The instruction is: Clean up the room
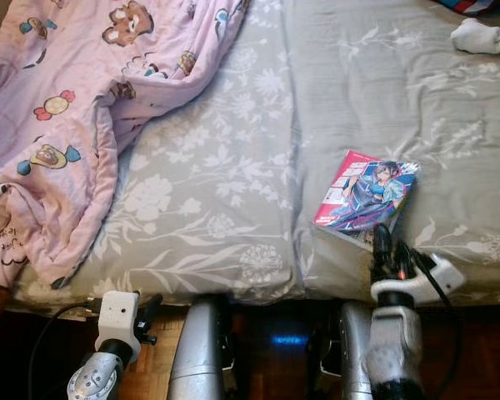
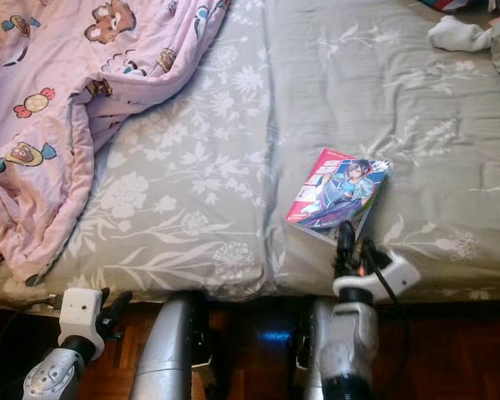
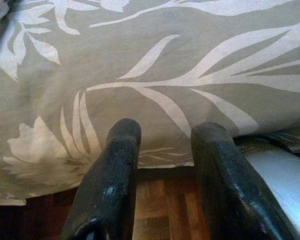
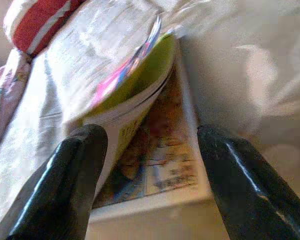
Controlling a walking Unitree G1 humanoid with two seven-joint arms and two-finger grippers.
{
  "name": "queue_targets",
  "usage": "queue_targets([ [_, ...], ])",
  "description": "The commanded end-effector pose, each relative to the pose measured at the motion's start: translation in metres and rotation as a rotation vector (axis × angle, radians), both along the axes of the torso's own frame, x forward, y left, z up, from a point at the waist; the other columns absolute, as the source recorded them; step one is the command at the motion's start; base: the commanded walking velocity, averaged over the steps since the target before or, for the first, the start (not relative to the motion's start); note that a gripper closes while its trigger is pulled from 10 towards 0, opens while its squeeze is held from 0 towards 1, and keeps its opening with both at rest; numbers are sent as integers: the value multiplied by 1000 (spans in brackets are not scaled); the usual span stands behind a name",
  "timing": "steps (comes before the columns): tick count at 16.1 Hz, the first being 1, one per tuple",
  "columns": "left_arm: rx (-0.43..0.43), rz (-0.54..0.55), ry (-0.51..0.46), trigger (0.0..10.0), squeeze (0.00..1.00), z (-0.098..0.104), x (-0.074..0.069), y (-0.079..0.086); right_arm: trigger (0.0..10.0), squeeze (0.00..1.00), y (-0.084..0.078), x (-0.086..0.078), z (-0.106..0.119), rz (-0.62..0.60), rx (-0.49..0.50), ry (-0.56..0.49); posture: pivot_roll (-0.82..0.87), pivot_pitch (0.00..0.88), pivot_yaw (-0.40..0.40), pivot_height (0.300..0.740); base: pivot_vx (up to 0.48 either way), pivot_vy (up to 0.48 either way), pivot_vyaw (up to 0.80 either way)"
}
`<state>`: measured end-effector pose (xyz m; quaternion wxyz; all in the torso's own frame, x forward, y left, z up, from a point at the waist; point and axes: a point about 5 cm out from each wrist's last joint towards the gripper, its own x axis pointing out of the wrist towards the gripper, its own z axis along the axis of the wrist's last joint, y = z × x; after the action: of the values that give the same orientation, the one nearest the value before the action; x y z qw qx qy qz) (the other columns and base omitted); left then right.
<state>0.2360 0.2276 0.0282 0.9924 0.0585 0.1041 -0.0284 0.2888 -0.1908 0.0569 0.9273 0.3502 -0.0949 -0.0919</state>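
Observation:
A manga book (image 1: 367, 195) with a pink and blue cover lies on the grey floral bedspread (image 1: 233, 167), near the bed's front edge on the right. My right gripper (image 1: 383, 243) is at the book's near corner, open, its fingers (image 4: 77, 175) either side of the book's (image 4: 140, 125) edge, whose cover is lifted a little. My left gripper (image 1: 146, 312) hangs low by the bed's front edge, open, with nothing between its fingers (image 3: 115, 165).
A pink quilt (image 1: 75, 108) with bears and sweets is bunched over the bed's left side. A white sock (image 1: 483, 35) lies at the far right. A red striped pillow (image 4: 37, 20) lies further back. Dark wooden floor (image 1: 162, 358) runs below the bed.

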Motion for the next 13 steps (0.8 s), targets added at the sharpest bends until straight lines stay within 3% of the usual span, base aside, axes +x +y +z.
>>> queue_targets([
  [1, 4, 15, 60, 10000, 0, -12, -11, 4, 10000, 0, 2, -13, -10, -27, 26, 40, 235, 356, 121, 575, 0, 0, 0],
  [3, 3, 15, 63, 10000, 0, -14, -11, 3, 10000, 0, -1, -24, -9, -42, 23, 42, 230, 354, 120, 575, 0, 0, 0],
  [5, 2, 14, 64, 10000, 0, -14, -11, 3, 10000, 0, -1, -24, -3, -26, 18, 21, 229, 354, 121, 575, 0, 0, 0],
  [8, 2, 13, 64, 10000, 0, -14, -9, 3, 10000, 0, 3, -2, 10, 15, 17, -8, 225, 354, 123, 575, 0, 0, 0],
  [13, 10, 13, 61, 10000, 0, -13, -10, 4, 10000, 0, 11, 28, 5, 71, 3, 81, 248, 355, 127, 575, 0, 0, 0],
])
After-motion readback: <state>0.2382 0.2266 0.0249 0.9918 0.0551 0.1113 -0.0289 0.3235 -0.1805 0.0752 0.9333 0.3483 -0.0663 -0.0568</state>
